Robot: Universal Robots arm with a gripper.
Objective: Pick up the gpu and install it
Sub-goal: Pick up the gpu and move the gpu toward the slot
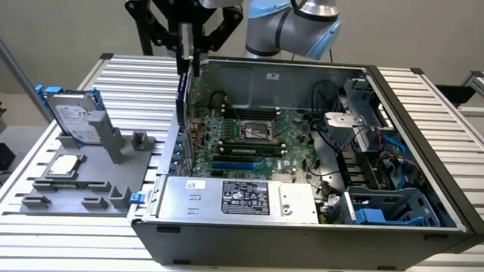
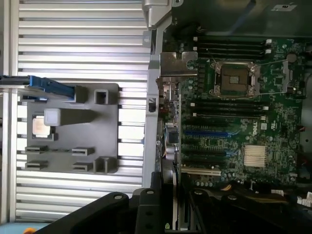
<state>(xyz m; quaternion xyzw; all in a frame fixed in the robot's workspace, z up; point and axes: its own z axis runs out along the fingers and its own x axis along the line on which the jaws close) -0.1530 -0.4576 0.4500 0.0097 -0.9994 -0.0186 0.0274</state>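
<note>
The gpu (image 1: 182, 96) hangs upright and edge-on from my gripper (image 1: 187, 56), which is shut on its top edge. It hovers over the left wall of the open computer case (image 1: 423, 141), beside the green motherboard (image 1: 250, 136). In the wrist view the gpu (image 2: 168, 122) runs as a thin strip away from my gripper (image 2: 170, 191), and its silver end bracket (image 2: 171, 66) is at the far end. The card lies along the motherboard's (image 2: 234, 122) edge, next to the blue expansion slots (image 2: 207, 132). It stands above the slots and is not seated in one.
A grey holder (image 1: 83, 170) on the slatted table at the exterior view's left carries a silver hard drive (image 1: 72, 116) with a blue frame and a small square CPU chip (image 1: 63, 164). The power supply (image 1: 234, 198) fills the case's near side. Cables and a drive cage (image 1: 386, 209) sit at the right.
</note>
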